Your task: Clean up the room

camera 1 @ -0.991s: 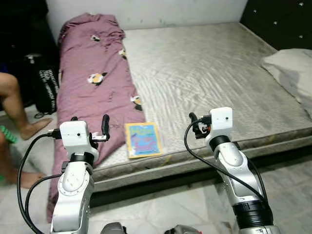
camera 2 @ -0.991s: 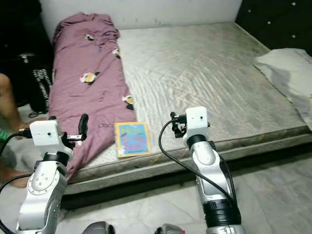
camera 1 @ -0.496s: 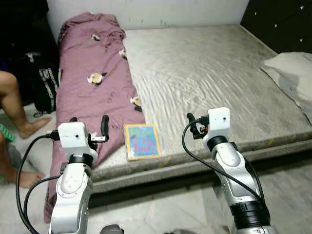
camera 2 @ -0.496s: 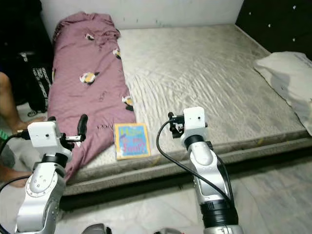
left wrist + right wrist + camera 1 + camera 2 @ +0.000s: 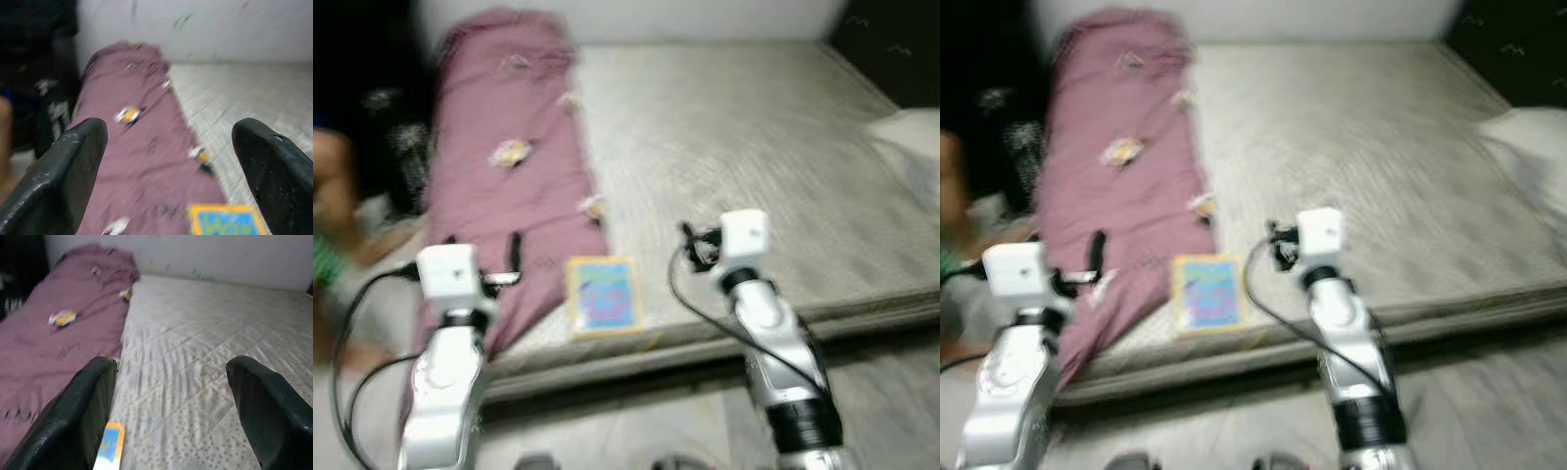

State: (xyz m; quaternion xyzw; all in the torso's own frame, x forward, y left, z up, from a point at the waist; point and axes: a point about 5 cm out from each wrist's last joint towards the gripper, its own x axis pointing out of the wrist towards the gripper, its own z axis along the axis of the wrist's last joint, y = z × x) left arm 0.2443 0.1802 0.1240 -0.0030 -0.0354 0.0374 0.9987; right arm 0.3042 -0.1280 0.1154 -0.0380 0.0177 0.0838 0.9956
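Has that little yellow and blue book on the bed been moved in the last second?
No. The book lies at the mattress front edge, beside the purple blanket, just as before. The whole picture shifted and blurred, so the camera moved.

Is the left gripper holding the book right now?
No. In the left wrist view the left gripper is open with nothing between its fingers, and the book lies flat on the mattress beside the purple blanket.

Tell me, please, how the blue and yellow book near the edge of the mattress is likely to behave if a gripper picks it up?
The book looks thin and lies flat on the mattress, so it will probably be light but hard to get a finger under. Gripped by one edge, it may sag or fall open. Pushed, it would likely slide toward the near edge.
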